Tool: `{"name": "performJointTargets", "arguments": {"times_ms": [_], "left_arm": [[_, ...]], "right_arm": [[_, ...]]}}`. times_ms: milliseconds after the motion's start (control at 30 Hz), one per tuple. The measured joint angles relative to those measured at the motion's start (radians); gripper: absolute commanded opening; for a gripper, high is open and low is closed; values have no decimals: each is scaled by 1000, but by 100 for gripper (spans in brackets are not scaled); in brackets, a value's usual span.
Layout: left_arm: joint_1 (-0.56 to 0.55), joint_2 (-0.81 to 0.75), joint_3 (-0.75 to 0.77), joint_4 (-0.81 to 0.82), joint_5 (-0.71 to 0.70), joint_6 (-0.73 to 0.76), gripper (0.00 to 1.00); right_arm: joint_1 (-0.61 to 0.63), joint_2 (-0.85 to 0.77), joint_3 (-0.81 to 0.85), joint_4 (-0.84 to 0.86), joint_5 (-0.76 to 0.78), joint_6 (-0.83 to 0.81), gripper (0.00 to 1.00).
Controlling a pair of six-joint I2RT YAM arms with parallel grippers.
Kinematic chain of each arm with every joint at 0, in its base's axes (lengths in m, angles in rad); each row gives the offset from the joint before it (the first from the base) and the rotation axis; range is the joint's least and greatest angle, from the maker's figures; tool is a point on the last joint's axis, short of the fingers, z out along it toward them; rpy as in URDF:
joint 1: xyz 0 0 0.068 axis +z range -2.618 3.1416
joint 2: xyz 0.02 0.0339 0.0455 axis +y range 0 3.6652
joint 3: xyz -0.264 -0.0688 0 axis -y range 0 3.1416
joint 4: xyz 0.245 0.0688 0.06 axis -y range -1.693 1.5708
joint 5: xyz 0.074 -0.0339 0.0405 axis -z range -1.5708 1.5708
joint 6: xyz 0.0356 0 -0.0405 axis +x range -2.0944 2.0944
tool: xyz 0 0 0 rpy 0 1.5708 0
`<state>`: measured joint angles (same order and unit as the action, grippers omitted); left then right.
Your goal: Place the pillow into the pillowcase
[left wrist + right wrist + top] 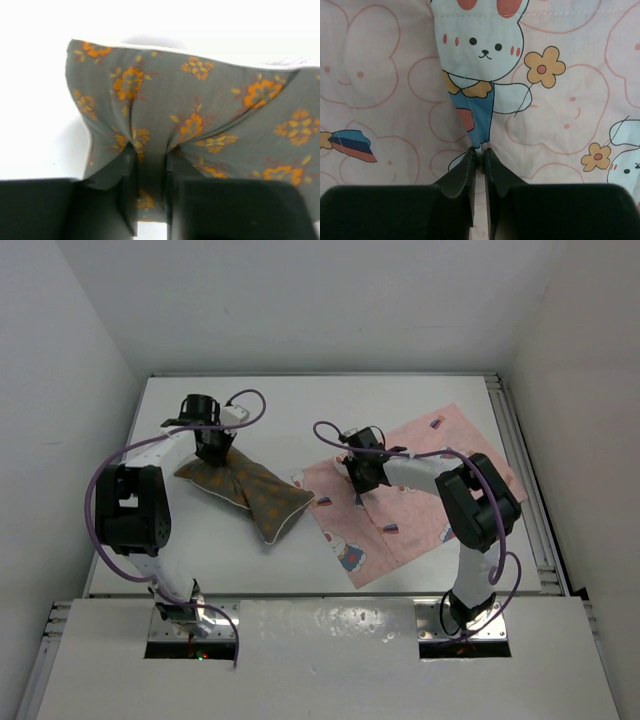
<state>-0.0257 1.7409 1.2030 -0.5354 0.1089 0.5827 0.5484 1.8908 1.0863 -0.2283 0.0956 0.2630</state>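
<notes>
Left hand (150, 167): closed narrow on a pinched ridge of the pillow (200, 100); cloth is seen bunched between the two fingers.
Right hand (479, 155): fingers drawn almost together on a raised fold of the pillowcase (560, 100); a thin pleat of bunny print runs up from the tips.
Pillow position: left of centre on the worktop (300, 400), lying diagonally; far-left end is gripped, near-right corner points at the pillowcase.
Pillowcase position: spread flat across the right half of the worktop, also diagonal; its left edge lies just beside the pillow's corner. Contact between the two cannot be told.
Insertion: not yet begun; the pillow is judged wholly outside the case.
Step in hand: both items are gripped, presumably in preparation for opening the case and feeding the pillow in.
Opening: not located; which edge is open, and whether one layer or both are pinched, cannot be determined.
Next move calls for: the upper layer alone to be lifted so a mouth forms, and the pillow's free corner to be led into it.
</notes>
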Motion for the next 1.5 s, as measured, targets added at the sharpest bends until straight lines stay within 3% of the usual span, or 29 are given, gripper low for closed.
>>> {"name": "performJointTargets", "arguments": {"times_ms": [33,333,533,700,900,1133,1400,1467,1500], "left_arm": [[0,-1,1,2,0,-1,0],[-21,-5,68,-128,-11,-29,0],[-153,-6,218,-310,1,-79,0],[-266,-8,276,-327,56,-191,0],[-280,-5,280,-296,122,-401,0],[-297,16,283,-217,-88,-604,0],[-355,43,280,-280,-271,-742,0],[-357,35,259,-271,-263,-780,42],[-355,29,247,-269,-250,-789,58]], "right_arm": [[-3,3,2,7,7,5,1],[-12,2,3,11,19,11,0],[-41,-32,61,-47,-9,40,0],[-107,-48,146,-71,-97,91,0],[-140,-70,162,-98,-166,128,0],[-137,-106,174,-153,-182,154,0],[-131,-163,244,-211,-125,214,0],[-126,-181,245,-211,-119,229,0],[-123,-188,245,-211,-118,236,0]]}}
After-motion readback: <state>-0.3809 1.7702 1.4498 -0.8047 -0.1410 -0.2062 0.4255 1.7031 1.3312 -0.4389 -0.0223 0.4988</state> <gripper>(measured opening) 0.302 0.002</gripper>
